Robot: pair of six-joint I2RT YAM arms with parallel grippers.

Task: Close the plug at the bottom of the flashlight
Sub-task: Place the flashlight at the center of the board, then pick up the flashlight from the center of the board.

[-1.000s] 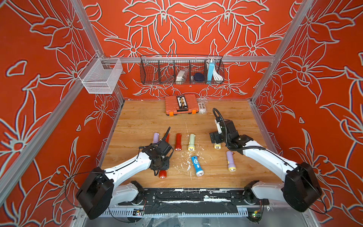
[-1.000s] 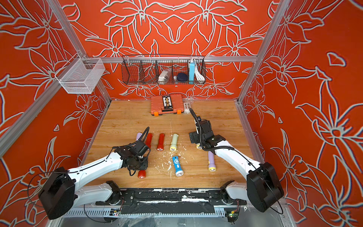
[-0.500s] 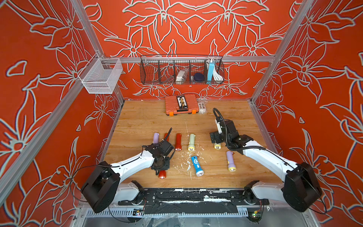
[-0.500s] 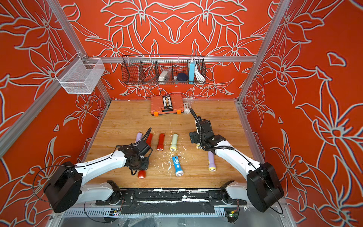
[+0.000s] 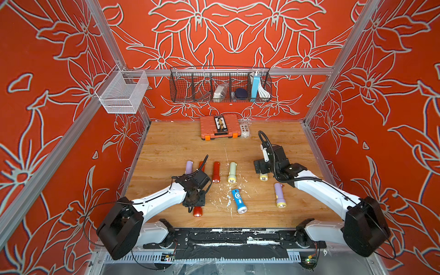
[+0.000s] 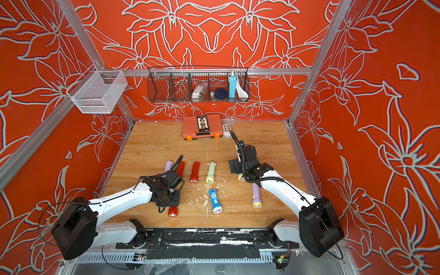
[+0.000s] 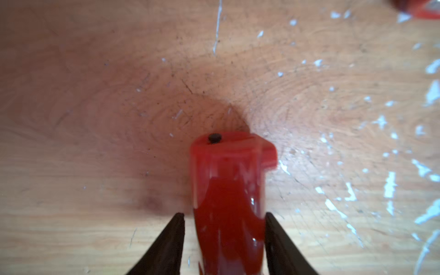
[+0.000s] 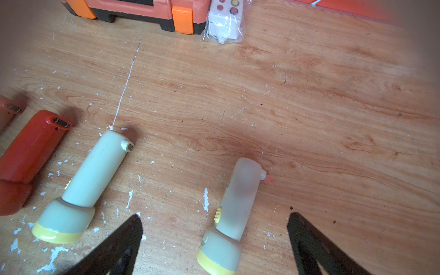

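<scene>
A red flashlight lies on the wooden table, and only its head shows below my left gripper in both top views. In the left wrist view my left gripper stands open astride the body, with a thin gap on one side. A red plug tab juts sideways from the flashlight's bottom end. My right gripper hangs wide open over a pale green flashlight, holding nothing. That flashlight's plug sticks out at its end.
Several other flashlights lie in the table's middle: lilac, red, pale green, blue, lilac. An orange case sits at the back. A wire basket and a white basket hang on the walls.
My left gripper's jaws have parted further and now stand either side of the red flashlight. The left arm's base has swung slightly. The right arm has not moved.
</scene>
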